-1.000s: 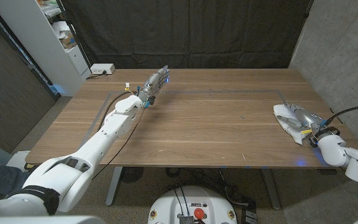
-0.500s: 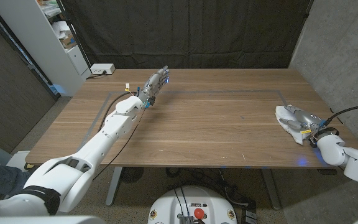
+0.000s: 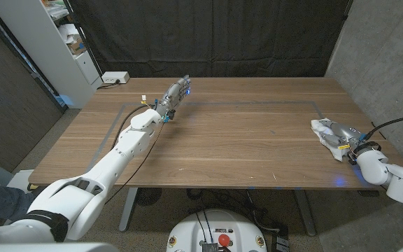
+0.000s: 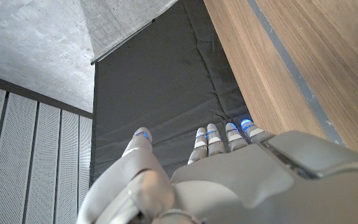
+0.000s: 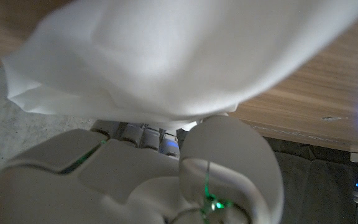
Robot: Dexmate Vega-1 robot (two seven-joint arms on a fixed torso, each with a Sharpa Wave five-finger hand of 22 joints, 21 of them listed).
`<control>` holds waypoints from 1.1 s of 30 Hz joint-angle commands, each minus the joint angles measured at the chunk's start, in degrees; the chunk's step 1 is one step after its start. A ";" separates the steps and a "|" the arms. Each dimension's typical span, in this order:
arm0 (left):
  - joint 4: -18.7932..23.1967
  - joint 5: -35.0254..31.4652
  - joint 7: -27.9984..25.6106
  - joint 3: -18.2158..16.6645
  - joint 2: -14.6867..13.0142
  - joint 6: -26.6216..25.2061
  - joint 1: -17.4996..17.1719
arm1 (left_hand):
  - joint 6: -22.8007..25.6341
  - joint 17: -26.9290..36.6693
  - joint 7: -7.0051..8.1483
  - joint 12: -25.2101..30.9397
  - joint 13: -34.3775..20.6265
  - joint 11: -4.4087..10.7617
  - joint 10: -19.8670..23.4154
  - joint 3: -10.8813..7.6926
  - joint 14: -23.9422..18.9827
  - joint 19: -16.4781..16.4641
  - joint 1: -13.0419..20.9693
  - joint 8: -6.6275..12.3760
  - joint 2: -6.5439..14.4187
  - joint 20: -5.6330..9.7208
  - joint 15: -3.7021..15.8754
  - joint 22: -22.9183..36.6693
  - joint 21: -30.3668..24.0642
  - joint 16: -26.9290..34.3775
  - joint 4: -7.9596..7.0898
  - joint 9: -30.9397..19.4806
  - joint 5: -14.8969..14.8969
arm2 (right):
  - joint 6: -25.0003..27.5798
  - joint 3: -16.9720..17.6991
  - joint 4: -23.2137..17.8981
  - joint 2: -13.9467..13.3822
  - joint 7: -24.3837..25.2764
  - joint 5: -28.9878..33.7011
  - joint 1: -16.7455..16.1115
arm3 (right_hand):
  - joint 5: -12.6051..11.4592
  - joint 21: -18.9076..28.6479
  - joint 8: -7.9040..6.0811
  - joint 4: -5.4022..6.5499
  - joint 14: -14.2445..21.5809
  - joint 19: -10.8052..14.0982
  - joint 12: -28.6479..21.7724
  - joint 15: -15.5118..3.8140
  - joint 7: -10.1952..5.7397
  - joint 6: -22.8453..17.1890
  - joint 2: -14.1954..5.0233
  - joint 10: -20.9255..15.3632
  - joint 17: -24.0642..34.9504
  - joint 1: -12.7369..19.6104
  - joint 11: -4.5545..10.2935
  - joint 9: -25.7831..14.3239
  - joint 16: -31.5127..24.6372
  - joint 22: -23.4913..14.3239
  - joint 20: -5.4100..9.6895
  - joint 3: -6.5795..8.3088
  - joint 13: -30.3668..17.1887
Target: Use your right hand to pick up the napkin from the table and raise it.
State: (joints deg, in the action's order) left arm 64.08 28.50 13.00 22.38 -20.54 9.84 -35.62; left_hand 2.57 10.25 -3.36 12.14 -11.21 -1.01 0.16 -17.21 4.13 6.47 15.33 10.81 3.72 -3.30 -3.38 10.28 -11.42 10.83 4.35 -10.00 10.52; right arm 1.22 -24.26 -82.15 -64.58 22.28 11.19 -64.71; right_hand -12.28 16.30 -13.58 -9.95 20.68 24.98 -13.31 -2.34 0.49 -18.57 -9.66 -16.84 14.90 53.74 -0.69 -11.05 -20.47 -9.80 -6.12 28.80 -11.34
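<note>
The white napkin [image 3: 323,129] is bunched up at the table's right edge, near the concrete wall. My right hand [image 3: 343,138] grips it, fingers closed into the cloth. In the right wrist view the napkin [image 5: 166,56] drapes over my right hand [image 5: 154,168], with the thumb [image 5: 229,155] pressed up against its lower fold. I cannot tell whether the napkin still touches the wood. My left hand [image 3: 176,92] is stretched out far over the table's back left part, fingers apart and holding nothing; in the left wrist view the hand [image 4: 229,180] points at the black curtain.
A white box [image 3: 115,78] with a cable sits at the table's [image 3: 243,140] far left corner. A small white and yellow object [image 3: 143,98] lies near my left wrist. A shelf unit [image 3: 61,35] stands left, the concrete wall [image 3: 390,56] right.
The napkin has been gathered from a spread sheet into a tighter bunch as my right hand closed on it. The left arm has not moved.
</note>
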 commanded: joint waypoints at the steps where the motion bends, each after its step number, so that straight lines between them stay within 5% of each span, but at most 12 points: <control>1: 1.20 0.04 -0.59 -0.04 -0.17 -0.27 -0.64 | 0.24 0.29 -0.12 0.31 -0.19 0.08 0.34 -0.13 0.28 -0.05 0.02 0.12 0.40 -0.38 0.14 0.12 0.01 0.02 0.17 -0.34 -0.19 | -0.06 -0.23 -0.24 0.05 1.78 0.45 0.07 | -0.70 1.96 -0.95 0.81 5.10 24.00 -1.28 -3.19 -1.11 -4.46 -0.42 -4.95 3.27 3.07 0.27 -0.53 -4.41 -0.34 8.85 -0.36 -0.70; 9: 1.33 0.17 -0.48 0.02 -0.17 -0.16 -0.77 | 0.24 0.29 -0.08 0.29 -0.20 0.07 0.30 -0.11 0.32 -0.01 -0.03 0.11 0.42 -0.42 0.22 0.13 0.01 0.00 0.22 -0.34 -0.18 | -0.89 0.20 -0.62 0.27 4.63 1.32 -0.48 | -1.41 4.19 -3.19 2.72 12.67 30.28 -3.84 -5.59 -2.74 -13.48 -1.09 -12.60 8.06 4.53 0.80 -1.15 -9.89 -0.59 12.99 -0.97 -2.24; 22: 0.59 0.24 -0.14 0.02 0.00 0.36 -0.41 | 0.20 0.30 -0.20 0.28 -0.21 0.04 0.29 -0.09 0.36 0.04 -0.09 0.07 0.43 -0.57 0.05 0.14 0.01 -0.01 0.29 -0.35 -0.18 | -1.91 0.98 -1.15 0.43 7.87 2.77 -0.93 | -1.36 5.83 -4.35 2.57 17.99 31.92 -7.25 -7.28 -3.32 -19.06 -1.11 -19.63 11.57 6.70 1.35 -1.45 -12.45 -1.06 15.36 -0.24 -4.12; 33: -0.87 0.32 0.54 -0.06 0.41 1.07 0.39 | 0.30 0.30 -0.09 0.28 -0.21 -0.04 0.31 -0.09 0.35 0.08 -0.13 0.09 0.47 -0.41 0.23 0.14 0.01 0.00 0.35 -0.35 -0.18 | -1.91 2.17 -2.86 -0.02 9.17 3.79 -1.06 | -1.17 6.58 -4.40 2.61 18.86 32.30 -8.54 -7.77 -3.26 -20.39 -1.06 -21.74 12.43 7.50 1.22 -1.49 -12.31 -1.23 15.59 0.16 -4.89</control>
State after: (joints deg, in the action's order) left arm 64.43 28.74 13.01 22.38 -20.50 10.20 -35.93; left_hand 2.56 10.25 -3.36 12.14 -11.33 -1.01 0.15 -17.22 4.14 6.36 15.32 10.81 3.74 -3.39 -3.38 10.26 -11.42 10.83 4.34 -10.27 10.52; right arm -0.49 -23.28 -83.65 -64.26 29.43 13.84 -65.61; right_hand -13.21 22.85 -17.81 -7.43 38.92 57.18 -21.30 -3.69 -2.68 -38.51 -10.65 -37.93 26.98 60.29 0.76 -12.43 -32.83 -11.07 8.54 28.50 -15.96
